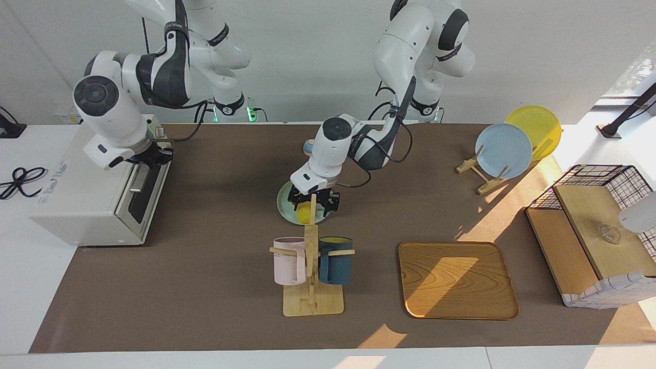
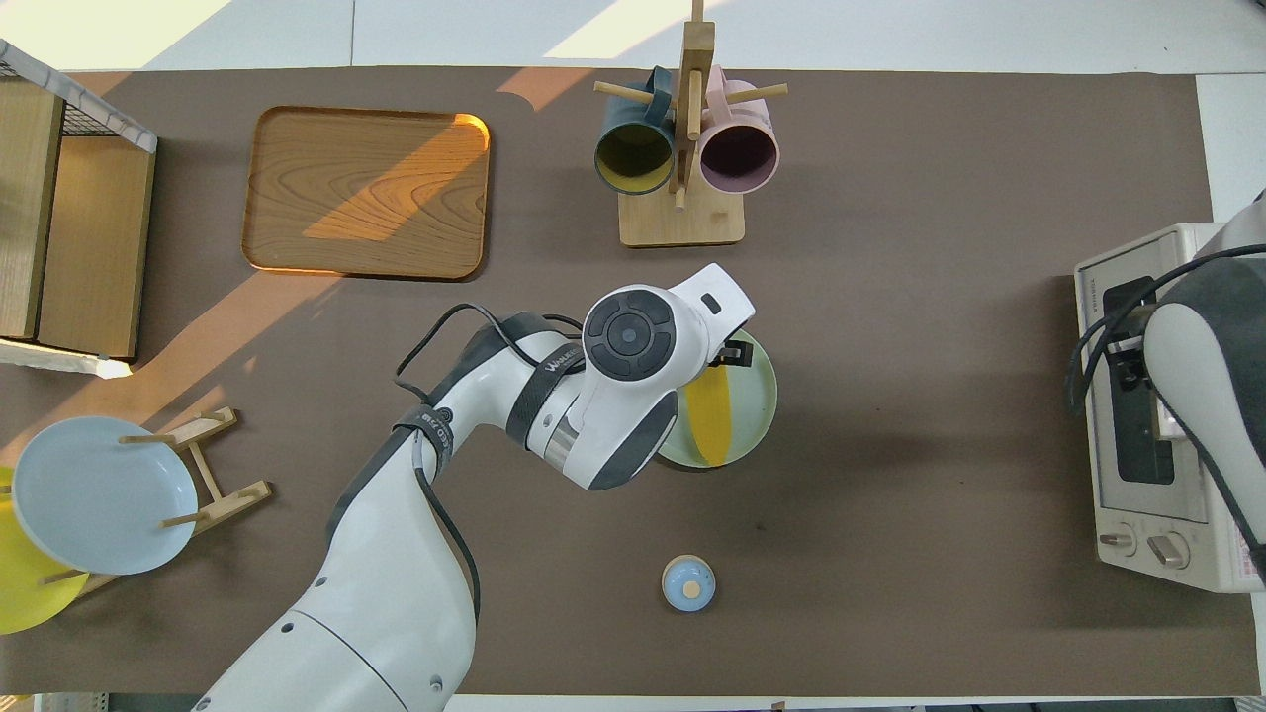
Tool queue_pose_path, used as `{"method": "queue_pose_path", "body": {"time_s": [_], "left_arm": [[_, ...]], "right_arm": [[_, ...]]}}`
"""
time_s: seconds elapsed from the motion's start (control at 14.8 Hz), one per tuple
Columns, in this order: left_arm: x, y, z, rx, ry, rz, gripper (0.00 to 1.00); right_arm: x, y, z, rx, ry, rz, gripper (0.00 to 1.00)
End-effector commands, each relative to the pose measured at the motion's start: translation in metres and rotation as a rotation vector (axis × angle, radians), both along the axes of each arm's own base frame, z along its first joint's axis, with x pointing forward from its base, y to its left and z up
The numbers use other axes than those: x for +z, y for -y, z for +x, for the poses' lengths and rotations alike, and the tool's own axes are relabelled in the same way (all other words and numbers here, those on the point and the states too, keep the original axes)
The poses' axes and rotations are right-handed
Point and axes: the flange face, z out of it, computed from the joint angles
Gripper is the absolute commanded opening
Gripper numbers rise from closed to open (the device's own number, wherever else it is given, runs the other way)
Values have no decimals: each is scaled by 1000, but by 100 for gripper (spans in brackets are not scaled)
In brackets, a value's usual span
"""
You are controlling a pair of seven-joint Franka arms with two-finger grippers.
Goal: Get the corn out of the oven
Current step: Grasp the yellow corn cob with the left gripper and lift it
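The corn [image 2: 710, 415], a smooth, stiff, light cob likely to roll and best pinched across its middle, lies on the green plate [image 2: 760, 396] under the released left pincer [image 1: 313, 201], while the right pincer [image 1: 154, 156], its state unclear, sits at the shut oven [image 1: 87, 205]

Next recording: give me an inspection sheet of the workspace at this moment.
Surface: brown mat, sunlit patches toward the left arm's end.
Job's things: corn lies on a green plate, out of the oven; oven door shut.
Clutter: mug rack, wooden tray, plates on a stand, wire basket, small blue lid.
Grippers: left gripper open over the corn; right gripper at the top of the oven door.
Cables: black cord on the white bench beside the oven.
Surroundings: white wall.
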Motion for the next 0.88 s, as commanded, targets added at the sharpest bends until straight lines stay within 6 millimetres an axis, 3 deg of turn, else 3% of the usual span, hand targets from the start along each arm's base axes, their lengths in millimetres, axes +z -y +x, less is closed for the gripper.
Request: {"method": "queue_pose_path", "body": {"time_s": [0.0, 0.14, 0.27, 0.34, 0.41, 0.68, 0.81], "left_arm": [[3, -2, -12, 8, 17, 15, 100], [1, -2, -17, 11, 10, 21, 100], [-1, 2, -26, 12, 0, 28, 100], [-1, 3, -31, 11, -3, 30, 98], [-1, 1, -29, 19, -4, 32, 89], [2, 1, -27, 29, -16, 41, 26], [10, -2, -17, 55, -16, 44, 4]], "right_arm": [[56, -11, -23, 18, 77, 44, 43], [62, -21, -25, -12, 100, 149, 61], [64, -30, -21, -13, 127, 196, 70], [66, -32, -18, -6, 153, 192, 89], [66, -32, -15, -4, 169, 187, 100], [78, -26, 11, 5, 156, 161, 100], [85, -26, 21, 5, 148, 162, 100]]}}
